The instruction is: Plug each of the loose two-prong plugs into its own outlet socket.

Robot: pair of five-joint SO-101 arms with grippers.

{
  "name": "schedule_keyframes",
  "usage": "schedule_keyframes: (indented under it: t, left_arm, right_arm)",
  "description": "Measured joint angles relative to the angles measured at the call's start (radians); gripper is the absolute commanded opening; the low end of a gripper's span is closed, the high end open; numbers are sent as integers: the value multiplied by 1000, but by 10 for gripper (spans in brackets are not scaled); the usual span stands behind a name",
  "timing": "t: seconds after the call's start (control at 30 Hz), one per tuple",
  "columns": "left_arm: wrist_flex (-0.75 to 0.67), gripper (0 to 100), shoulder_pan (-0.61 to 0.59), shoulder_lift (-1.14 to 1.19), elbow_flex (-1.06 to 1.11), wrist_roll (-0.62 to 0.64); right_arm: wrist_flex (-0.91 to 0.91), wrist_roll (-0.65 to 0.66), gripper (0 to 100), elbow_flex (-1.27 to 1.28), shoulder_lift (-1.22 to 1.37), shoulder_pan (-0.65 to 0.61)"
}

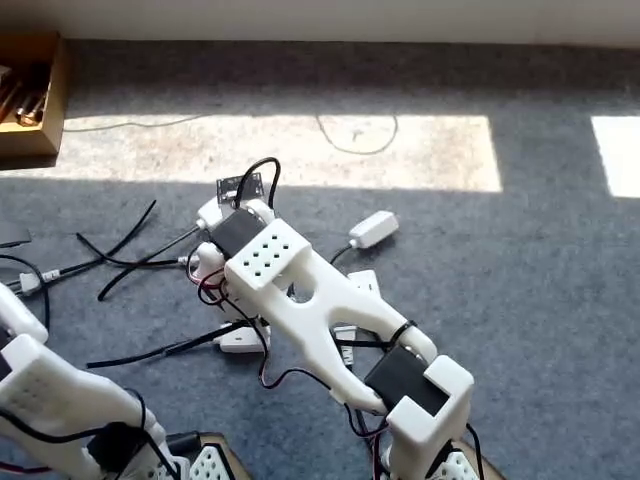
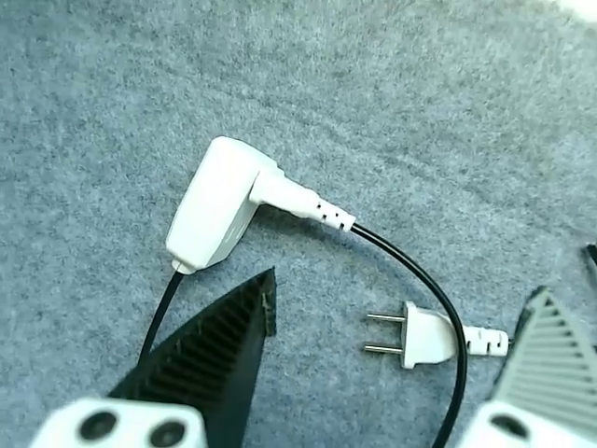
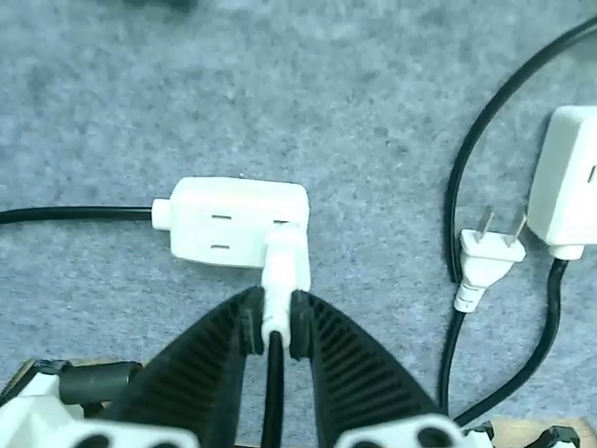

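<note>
The right end effector is closed narrow on a white moulded two-prong plug; its ribbed black fingers press either side of the plug body, and the plug's black cord runs back between them. The front of this plug lies over one end of a white rectangular outlet block; its prongs are hidden, so I cannot tell whether they are seated. A pair of open slots shows on the block just beside the plug, and a black cable leaves the block's other end. Apart from the block, a second loose white two-prong plug lies flat on the grey carpet with its prongs bare, just beside a white adapter housing.

The left end effector hangs wide open above the carpet and holds nothing. Between its spread fingers a small white flat plug lies with both prongs bare; beyond it rests a rounded white power block, the black cord of another plug seated in it curving past the small plug.

From above, the white right arm stretches from the near edge of the carpet toward its middle; the left arm sits at the near left corner.
</note>
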Motion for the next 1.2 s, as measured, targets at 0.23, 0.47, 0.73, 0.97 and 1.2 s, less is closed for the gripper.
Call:
schedule_keyframes:
  t: [0.23, 0.47, 0.73, 0.97, 1.2]
  left_arm:
    - [0, 387, 0, 0, -2, 0]
    - [0, 387, 0, 0, -2, 0]
    - [0, 386, 0, 0, -2, 0]
    - [0, 386, 0, 0, -2, 0]
    - [0, 386, 0, 0, -2, 0]
  right_arm:
    - [17, 0, 5, 0, 0, 0]
    - [17, 0, 5, 0, 0, 0]
    - [51, 0, 5, -38, -20, 0]
    - [58, 0, 5, -38, -20, 0]
    - [49, 0, 5, -38, -20, -46]
